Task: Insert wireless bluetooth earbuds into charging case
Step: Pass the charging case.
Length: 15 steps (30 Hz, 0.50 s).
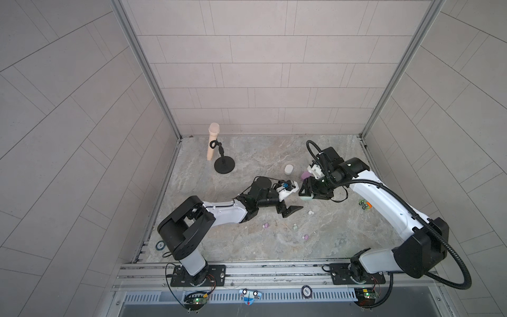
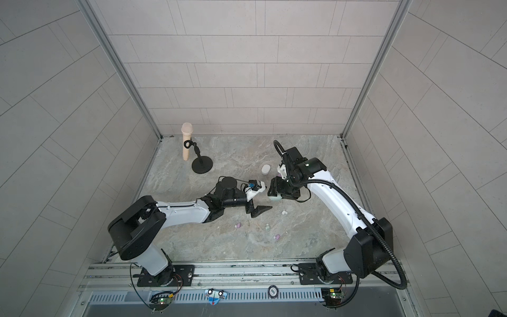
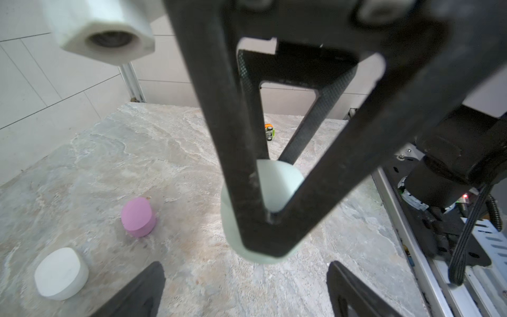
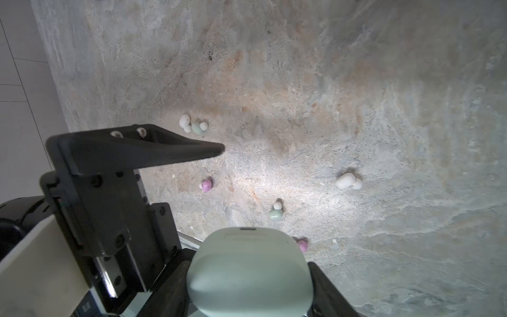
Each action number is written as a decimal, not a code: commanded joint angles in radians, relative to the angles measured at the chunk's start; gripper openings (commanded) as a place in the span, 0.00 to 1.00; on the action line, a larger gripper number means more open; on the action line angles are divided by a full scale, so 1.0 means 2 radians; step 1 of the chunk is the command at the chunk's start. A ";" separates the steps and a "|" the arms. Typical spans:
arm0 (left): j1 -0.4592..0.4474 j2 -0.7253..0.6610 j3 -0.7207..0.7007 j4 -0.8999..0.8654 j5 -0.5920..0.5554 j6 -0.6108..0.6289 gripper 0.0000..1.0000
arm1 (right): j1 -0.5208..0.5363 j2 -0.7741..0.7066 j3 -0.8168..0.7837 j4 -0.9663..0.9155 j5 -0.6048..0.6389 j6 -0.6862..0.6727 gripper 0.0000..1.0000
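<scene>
R pincer of mine is clenched on the mint case, 1 finger on each side; the lid looks closed. In both top views it sits approx mid-table and points toward my other arm. L pincer is released: its 2 fingers stand wide apart w/ nothing between them. It faces the held case from just in front and does not touch it.

All 6 earbuds lie loose on the table, on the stone between my 2 arms and apart from every case. The right wrist view shows white buds, mint buds and lilac buds. 1 white and 1 mint lie right beside each other near the tip of an L finger; the other 4 are scattered singly.

Farther back, near the R wrist, the lilac case and white case sit closed on the table, near each other but apart. A toy car lies beside the R arm. At the far left corner a beige mic hangs in a black stand.
</scene>
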 commanded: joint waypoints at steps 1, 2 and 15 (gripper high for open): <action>0.000 0.002 0.003 0.074 0.020 -0.018 0.94 | 0.007 0.003 0.008 0.002 -0.012 0.010 0.37; 0.000 0.004 0.002 0.084 0.023 -0.023 0.93 | 0.008 0.003 0.006 0.008 -0.018 0.013 0.37; -0.003 0.015 0.010 0.081 0.041 -0.017 0.81 | 0.019 0.003 0.008 0.020 -0.031 0.028 0.36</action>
